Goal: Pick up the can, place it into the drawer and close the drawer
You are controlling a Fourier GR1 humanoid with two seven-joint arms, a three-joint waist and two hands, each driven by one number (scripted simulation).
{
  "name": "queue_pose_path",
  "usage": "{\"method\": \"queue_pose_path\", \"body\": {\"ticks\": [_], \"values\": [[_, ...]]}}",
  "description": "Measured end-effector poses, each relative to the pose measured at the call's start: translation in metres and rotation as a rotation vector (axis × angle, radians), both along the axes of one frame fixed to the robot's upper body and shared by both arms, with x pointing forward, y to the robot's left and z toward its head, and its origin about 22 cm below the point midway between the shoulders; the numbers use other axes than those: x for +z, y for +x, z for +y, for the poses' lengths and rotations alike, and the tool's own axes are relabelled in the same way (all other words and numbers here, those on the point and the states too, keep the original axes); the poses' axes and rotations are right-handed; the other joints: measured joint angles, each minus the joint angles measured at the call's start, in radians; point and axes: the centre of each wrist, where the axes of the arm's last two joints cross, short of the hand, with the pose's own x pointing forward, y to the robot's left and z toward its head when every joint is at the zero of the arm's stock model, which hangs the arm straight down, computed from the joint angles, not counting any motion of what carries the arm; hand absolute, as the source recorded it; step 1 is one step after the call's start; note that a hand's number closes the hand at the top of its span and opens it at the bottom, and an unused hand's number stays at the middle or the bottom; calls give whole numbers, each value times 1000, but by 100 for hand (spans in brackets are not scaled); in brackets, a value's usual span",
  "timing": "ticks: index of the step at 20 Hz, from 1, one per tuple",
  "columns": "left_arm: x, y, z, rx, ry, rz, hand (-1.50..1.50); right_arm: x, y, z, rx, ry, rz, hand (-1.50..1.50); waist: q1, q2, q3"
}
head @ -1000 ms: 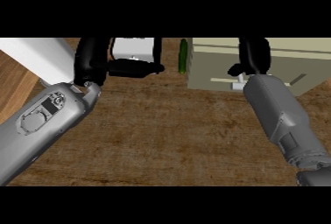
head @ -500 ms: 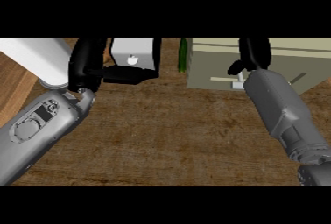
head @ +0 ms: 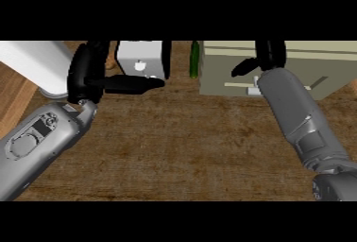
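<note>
Left hand point(head: 94, 78) raised over the brown woven surface point(head: 181, 142), fingers straight, thumb point(head: 136, 84) stretched sideways across the foot of a grey can point(head: 143, 59) standing just beside it. Right hand point(head: 268, 54) to the right of the can, against the front of the pale drawer point(head: 293, 61); finger state cannot be told. Green upright object point(head: 194, 59) between can and drawer.

left hand point(head: 90, 75) is raised at the upper left, thumb extended sideways, just in front of a white boxy object point(head: 143, 59). right hand point(head: 268, 54) is over the pale drawer unit point(head: 307, 61) at the upper right; its fingers are cut off by the view's upper edge. a narrow green item point(head: 194, 60) stands beside the unit's left edge. brown counter point(head: 181, 142) fills the lower area.
</note>
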Motion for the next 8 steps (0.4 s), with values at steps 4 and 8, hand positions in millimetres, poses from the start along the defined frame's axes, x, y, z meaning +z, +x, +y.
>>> {"method": "queue_pose_path", "body": {"ticks": [4,8], "values": [[-8,-4,6,8,0,4,-150,3,1,10,51,200,7,-150,-4,-3,0],[-8,-7,14,18,-4,10,-150,9,4,15,92,341,7,-150,-8,-5,0]]}}
